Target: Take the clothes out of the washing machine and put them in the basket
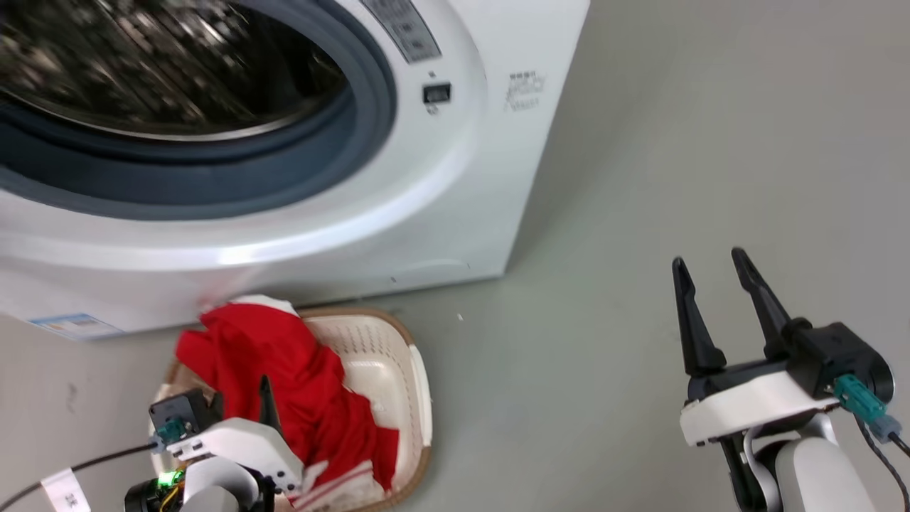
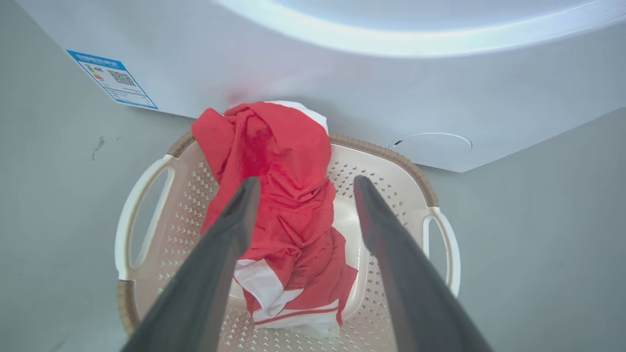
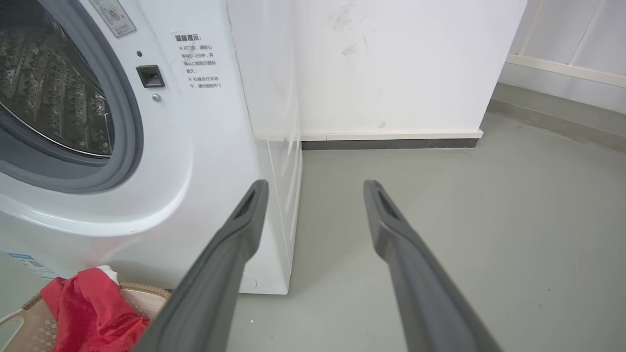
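The red clothes (image 2: 279, 195) lie heaped in the cream basket (image 2: 146, 181), which stands on the floor against the washing machine (image 1: 426, 199). The heap's top leans over the far rim and touches the washer's front. Well above the heap my left gripper (image 2: 307, 182) hangs open, its fingers clear of the fabric; one dark finger (image 1: 267, 402) shows in the head view. Off to the right, my right gripper (image 1: 709, 259) is open and empty above bare floor. The open porthole shows perforated steel drum (image 3: 54, 98).
Grey floor (image 1: 640, 178) stretches to the right of the washer. A white wall with a dark skirting (image 3: 391, 143) stands behind it. A blue label (image 2: 112, 78) sits low on the washer's front. A black cable (image 1: 78, 467) trails from my left wrist.
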Controlling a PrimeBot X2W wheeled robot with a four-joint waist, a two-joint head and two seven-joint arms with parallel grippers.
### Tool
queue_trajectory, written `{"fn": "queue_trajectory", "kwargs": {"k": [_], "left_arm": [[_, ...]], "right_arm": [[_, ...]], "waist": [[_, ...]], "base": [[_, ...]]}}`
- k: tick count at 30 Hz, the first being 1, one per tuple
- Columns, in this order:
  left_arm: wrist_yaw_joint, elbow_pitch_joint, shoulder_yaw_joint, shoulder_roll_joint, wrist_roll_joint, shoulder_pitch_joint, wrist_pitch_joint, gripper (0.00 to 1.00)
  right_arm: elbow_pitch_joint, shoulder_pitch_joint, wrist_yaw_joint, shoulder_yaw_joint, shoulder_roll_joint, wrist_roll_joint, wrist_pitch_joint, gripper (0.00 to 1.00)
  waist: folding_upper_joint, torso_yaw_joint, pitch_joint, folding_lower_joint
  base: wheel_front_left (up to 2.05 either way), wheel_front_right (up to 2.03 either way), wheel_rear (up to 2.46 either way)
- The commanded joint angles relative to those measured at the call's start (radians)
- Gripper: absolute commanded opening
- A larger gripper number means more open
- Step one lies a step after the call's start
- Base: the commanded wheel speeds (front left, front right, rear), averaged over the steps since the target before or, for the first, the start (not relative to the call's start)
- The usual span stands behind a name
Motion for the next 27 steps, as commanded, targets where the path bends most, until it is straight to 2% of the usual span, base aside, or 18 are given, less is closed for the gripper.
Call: {"fn": "queue_trajectory", "kwargs": {"k": [1,10,17,21,27], "left_arm": [[-0.003,-0.026,0.005,-0.009,0.016,0.026,-0.002,1.00],[-0.023,-0.285,0.034,-0.036,0.108,0.092,-0.002,1.00],[-0.039,-0.468,0.008,-0.047,0.155,0.128,-0.002,1.00],[-0.033,-0.545,-0.016,-0.049,0.187,0.157,-0.002,1.00],[-0.012,-0.636,-0.049,-0.017,0.256,0.208,0.001,1.00]], "right_arm": [[-0.007,0.022,-0.001,-0.004,-0.001,-0.002,0.006,1.00],[-0.054,0.093,-0.001,-0.020,-0.001,-0.014,0.046,1.00],[-0.077,0.128,-0.001,-0.029,0.000,-0.021,0.063,1.00],[-0.088,0.152,-0.001,-0.038,-0.001,-0.029,0.076,1.00],[-0.104,0.186,-0.001,-0.058,-0.001,-0.038,0.088,1.00]], "waist": [[0.0000,0.053,-0.095,0.0002],[0.0000,0.090,-0.191,0.0002],[0.0000,0.116,-0.246,0.0002],[0.0000,0.125,-0.283,0.0002],[0.0000,0.134,-0.319,0.0002]], "base": [[0.00,0.00,0.00],[0.00,0.00,0.00],[0.00,0.00,0.00],[0.00,0.00,0.00],[0.00,0.00,0.00]]}}
